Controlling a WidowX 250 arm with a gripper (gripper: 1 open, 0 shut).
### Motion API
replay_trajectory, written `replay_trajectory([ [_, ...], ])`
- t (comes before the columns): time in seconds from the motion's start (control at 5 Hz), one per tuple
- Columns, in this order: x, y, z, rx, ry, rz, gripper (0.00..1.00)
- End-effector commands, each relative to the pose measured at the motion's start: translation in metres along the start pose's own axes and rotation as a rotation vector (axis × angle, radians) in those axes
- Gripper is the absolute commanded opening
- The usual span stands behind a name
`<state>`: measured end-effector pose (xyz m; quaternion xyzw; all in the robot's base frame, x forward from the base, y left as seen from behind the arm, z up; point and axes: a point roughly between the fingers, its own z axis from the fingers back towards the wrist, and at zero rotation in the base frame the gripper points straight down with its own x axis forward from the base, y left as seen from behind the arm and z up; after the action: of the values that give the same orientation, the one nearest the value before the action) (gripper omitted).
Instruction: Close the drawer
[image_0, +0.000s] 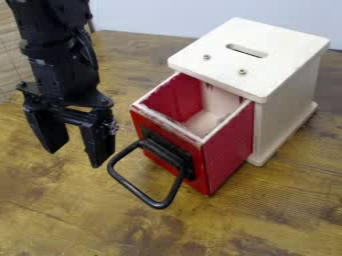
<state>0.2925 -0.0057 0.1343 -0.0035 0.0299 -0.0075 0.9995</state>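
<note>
My jaws (78, 135) are hanging apart, gripping nothing, just left of the red box-shaped drawer (201, 135); it is sticking out of the cream-white wooden box (274, 90) on the worktop (54, 215) — awaiting a push.

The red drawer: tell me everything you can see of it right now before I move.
The red drawer is pulled well out of the cream-white wooden box, towards the camera's lower left. Its side walls are red, its inside pale; whether anything lies inside cannot be told. A black front plate carries a large black wire loop handle, which juts out above the wooden table. The gripper stands just left of it, fingers apart, not touching.
</note>
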Motion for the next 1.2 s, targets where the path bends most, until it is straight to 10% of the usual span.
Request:
replay_trajectory([
  [0.0, 0.005, -0.011, -0.005, -0.006, 0.008, 0.011, 1.0],
  [1.0, 0.016, -0.041, -0.079, 0.049, -0.036, -0.127, 1.0],
])
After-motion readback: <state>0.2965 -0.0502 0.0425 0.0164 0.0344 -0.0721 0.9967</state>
